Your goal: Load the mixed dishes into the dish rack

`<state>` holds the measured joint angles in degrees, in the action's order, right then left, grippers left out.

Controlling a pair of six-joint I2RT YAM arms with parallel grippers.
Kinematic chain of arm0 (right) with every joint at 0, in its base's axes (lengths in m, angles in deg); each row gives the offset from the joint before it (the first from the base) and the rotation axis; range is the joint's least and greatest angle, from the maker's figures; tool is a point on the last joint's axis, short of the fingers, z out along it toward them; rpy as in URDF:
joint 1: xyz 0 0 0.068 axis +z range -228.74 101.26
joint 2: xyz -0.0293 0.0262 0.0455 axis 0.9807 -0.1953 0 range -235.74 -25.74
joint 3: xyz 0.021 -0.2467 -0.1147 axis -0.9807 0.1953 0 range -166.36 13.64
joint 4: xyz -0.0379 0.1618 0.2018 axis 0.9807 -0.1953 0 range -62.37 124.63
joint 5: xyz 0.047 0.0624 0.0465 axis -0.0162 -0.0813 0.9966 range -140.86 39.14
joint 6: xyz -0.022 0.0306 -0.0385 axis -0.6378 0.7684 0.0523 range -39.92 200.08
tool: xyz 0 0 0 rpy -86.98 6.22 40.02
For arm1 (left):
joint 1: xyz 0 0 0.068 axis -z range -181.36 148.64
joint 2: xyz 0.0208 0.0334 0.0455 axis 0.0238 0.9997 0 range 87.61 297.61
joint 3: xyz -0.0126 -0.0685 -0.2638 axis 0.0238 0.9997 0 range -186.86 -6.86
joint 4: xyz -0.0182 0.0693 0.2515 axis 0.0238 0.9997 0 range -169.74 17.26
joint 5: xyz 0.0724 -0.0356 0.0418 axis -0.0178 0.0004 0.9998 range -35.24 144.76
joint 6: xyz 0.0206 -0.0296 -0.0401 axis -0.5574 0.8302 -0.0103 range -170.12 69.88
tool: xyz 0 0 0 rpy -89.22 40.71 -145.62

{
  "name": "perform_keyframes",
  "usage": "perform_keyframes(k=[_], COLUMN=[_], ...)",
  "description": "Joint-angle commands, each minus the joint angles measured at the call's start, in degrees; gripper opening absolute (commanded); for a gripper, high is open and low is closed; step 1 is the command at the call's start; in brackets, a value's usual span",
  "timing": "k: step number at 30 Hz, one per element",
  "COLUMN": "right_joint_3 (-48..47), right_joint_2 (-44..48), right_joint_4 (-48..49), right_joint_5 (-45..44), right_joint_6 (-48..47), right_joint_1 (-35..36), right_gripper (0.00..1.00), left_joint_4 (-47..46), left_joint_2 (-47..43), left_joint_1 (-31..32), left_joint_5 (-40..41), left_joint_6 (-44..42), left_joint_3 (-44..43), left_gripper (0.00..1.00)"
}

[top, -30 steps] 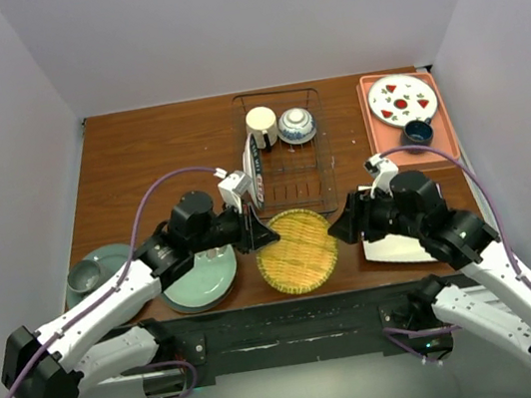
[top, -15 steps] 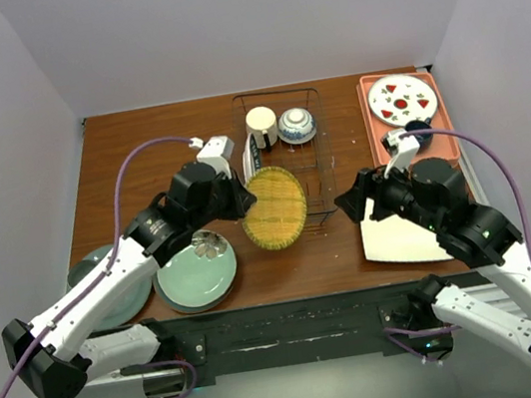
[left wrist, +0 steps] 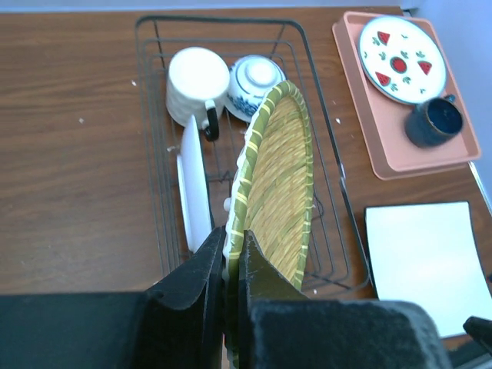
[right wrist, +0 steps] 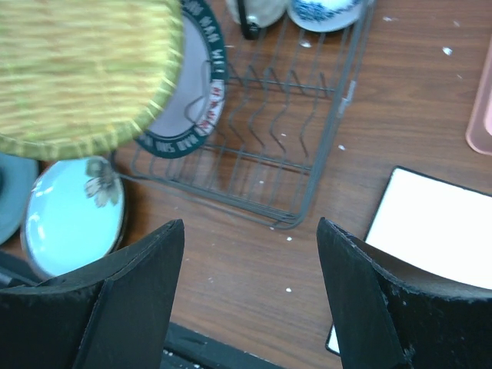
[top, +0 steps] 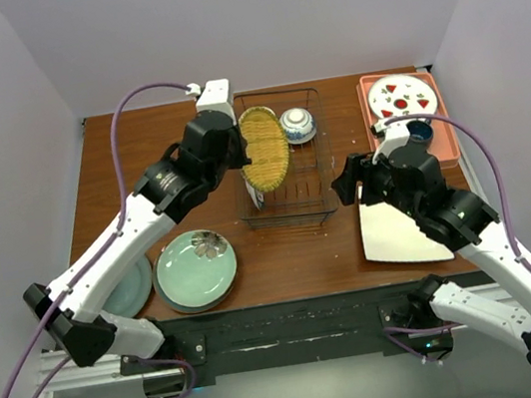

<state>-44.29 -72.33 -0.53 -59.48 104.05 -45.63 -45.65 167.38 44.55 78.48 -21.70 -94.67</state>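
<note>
Top view: L end effector (top: 242, 154) clamped on woven plate (top: 266, 148), held on edge over rack (top: 319, 206), left half. R end effector (top: 348, 182) just right of rack.
Left wrist: mug (left wrist: 196, 84) & bowl (left wrist: 254, 77) at rack's far end; rimmed plate (left wrist: 194, 192) upright in rack, beside woven plate.
Right wrist: R jaws wide, empty; square plate (right wrist: 430, 231) flat on tabletop (right wrist: 400, 92), right of rack.

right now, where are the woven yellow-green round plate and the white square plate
woven yellow-green round plate (left wrist: 280, 192): left wrist view, woven face
white square plate (left wrist: 427, 265): left wrist view, middle
</note>
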Motion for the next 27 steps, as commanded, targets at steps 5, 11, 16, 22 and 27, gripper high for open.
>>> perform_keyframes(k=[5,11,16,22,27], right_joint_3=[5.19,7.57,9.15,11.08,11.96], right_joint_2=[0.71,0.53,0.36,0.53,0.53], right_joint_4=[1.85,1.93,1.93,2.11,2.11], right_joint_5=[-6.67,-7.99,-8.34,-8.25,-8.17], right_joint_6=[4.95,6.44,7.50,8.38,8.99], right_joint_1=[0.38,0.30,0.21,0.21,0.30], right_gripper=[0.74,0.75,0.75,0.76,0.77], left_joint_4=[4.31,8.27,11.08,13.11,11.71], left_joint_2=[8.02,14.53,18.84,21.92,23.41], left_joint_1=[4.45,7.79,9.46,9.90,9.99], left_joint_5=[16.87,26.09,31.20,34.37,33.93], left_joint_6=[-4.08,-5.57,-6.36,-5.13,-5.22], left_joint_3=[-12.11,-18.61,-21.44,-20.65,-19.07], left_gripper=[0.00,0.00,0.00,0.00,0.00])
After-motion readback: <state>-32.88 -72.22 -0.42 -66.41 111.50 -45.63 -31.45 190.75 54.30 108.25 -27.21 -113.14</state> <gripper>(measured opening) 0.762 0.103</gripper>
